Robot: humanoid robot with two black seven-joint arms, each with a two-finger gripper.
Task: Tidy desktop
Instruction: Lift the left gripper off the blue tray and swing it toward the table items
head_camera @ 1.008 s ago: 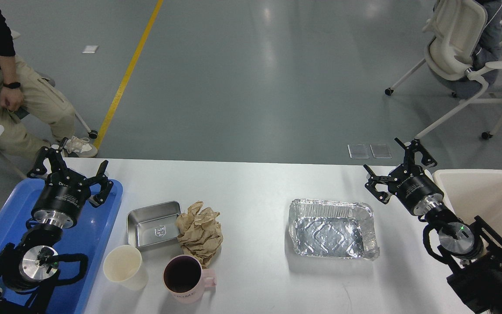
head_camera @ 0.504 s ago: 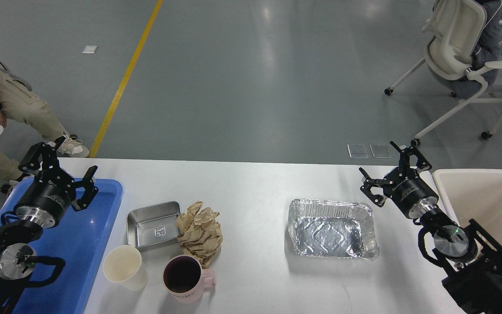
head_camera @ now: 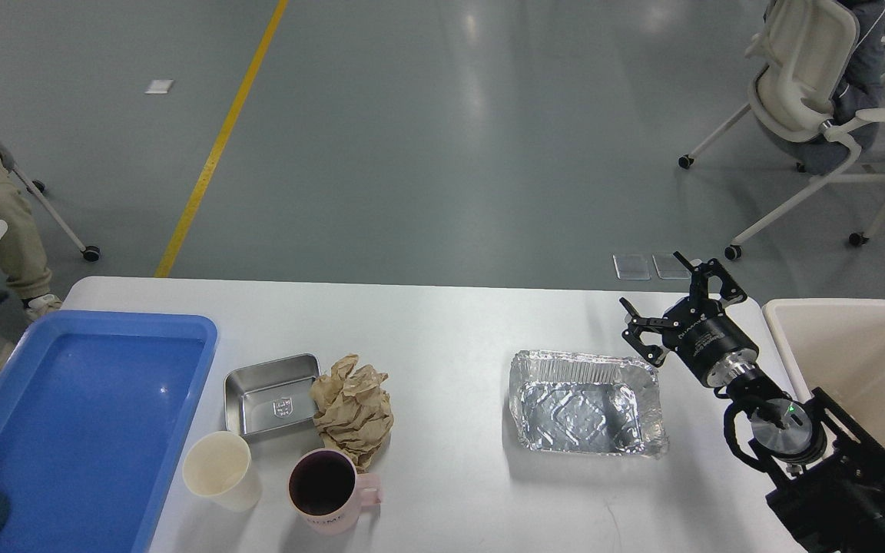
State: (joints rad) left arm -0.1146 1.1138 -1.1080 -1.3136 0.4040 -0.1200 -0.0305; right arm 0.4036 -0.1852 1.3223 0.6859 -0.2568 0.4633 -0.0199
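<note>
Nearest the robot, a pink mug (head_camera: 327,491) with dark liquid in it and a cream paper cup (head_camera: 220,468) are standing close together near the front edge of the desktop (head_camera: 450,346), the broad white surface that is filling the lower half of the view. Just behind them a crumpled ball of brown paper (head_camera: 352,407) is lying against the right side of a small steel tray (head_camera: 270,395), and to the left a blue plastic tray (head_camera: 81,415) is holding a dark teal cup. Further right a foil container (head_camera: 585,403) is resting upright and looks to be holding nothing. The right claw (head_camera: 673,319) is hanging just beyond the foil container's far right corner, its two fingers spread apart and gripping nothing, clear of the foil as far as I can tell. A cream bin (head_camera: 857,346) is waiting at the right edge, close by that arm. The left claw is only partly showing at the left edge of this view, so little can be said of it. To my eye the tidying is only beginning: most loose items are sitting out on the surface, and the right arm seems to be lining up on the foil container. The next move probably calls for lowering the spread fingers over the thin rim and closing gently, since foil is likely to buckle, before carrying it across to the bin.
</note>
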